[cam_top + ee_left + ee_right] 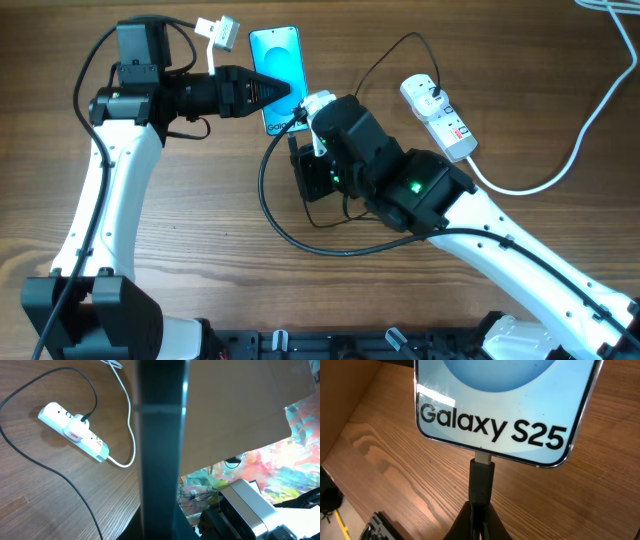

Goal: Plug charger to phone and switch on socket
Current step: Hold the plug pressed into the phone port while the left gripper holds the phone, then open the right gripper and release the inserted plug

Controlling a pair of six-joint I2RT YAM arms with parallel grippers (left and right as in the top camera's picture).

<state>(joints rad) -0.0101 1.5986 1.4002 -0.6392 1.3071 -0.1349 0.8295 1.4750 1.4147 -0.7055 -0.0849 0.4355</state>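
Wood tabletop point(200, 220); right tool point(479, 521) raised, charger point(481, 477) tip at phone point(505, 400) port.

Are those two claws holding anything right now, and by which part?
The right gripper pinches the charger by its black plug housing, at the bottom edge of the phone. The left gripper grips the phone by its side.

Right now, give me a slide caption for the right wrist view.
Right claw holds the charger at the port of the phone, screen reading Galaxy S25, above a wood table.
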